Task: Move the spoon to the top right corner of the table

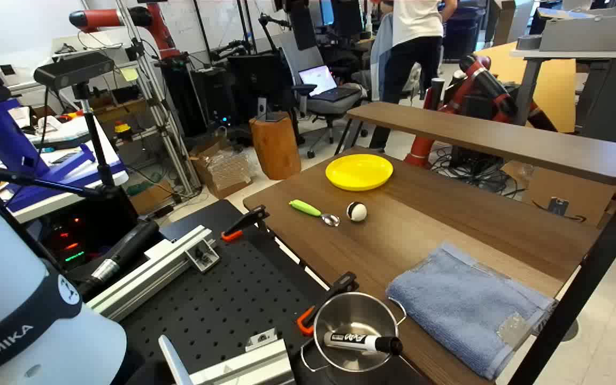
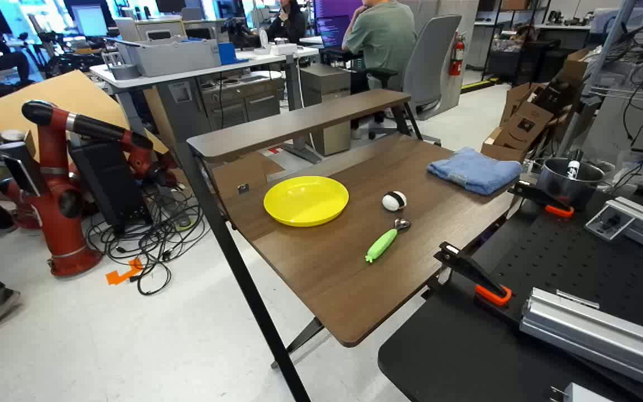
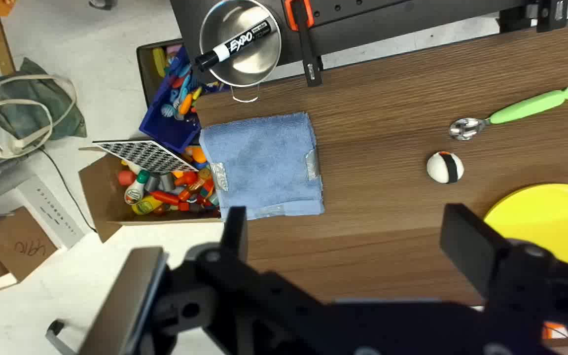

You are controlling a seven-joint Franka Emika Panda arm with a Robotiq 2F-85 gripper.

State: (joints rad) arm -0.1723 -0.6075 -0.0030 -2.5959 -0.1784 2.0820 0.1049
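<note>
The spoon (image 3: pixel 511 112) lies flat on the counter (image 3: pixel 377 113), near the edge beside the black perforated board (image 1: pixel 222 305), its bowl (image 3: pixel 465 128) just beside the white ball (image 3: pixel 442 168) but apart from it. In the wrist view the claw (image 3: pixel 347 222) shows at the bottom, its fingers (image 3: pixel 469 246) spread well apart with nothing held between them; only the first exterior view also shows it.

The coming move turns on where the spoon lies from that gap: toward the upper right of the wrist view, past the finger nearer the yellow plate (image 3: pixel 555 212) and away from the blue towel (image 3: pixel 264 167). Its long axis runs close to the line joining the two fingers, slanting a little, bowl toward the blue towel, green handle (image 3: pixel 533 106) pointing away. As it stands, the claw would likely close along the spoon rather than across it, so a good turn seems called for. There is a single arm (image 1: pixel 46 315), so no question of which is nearer. The task looks to be at its start; which corner counts as top right depends on viewpoint, unsettled here.
</note>
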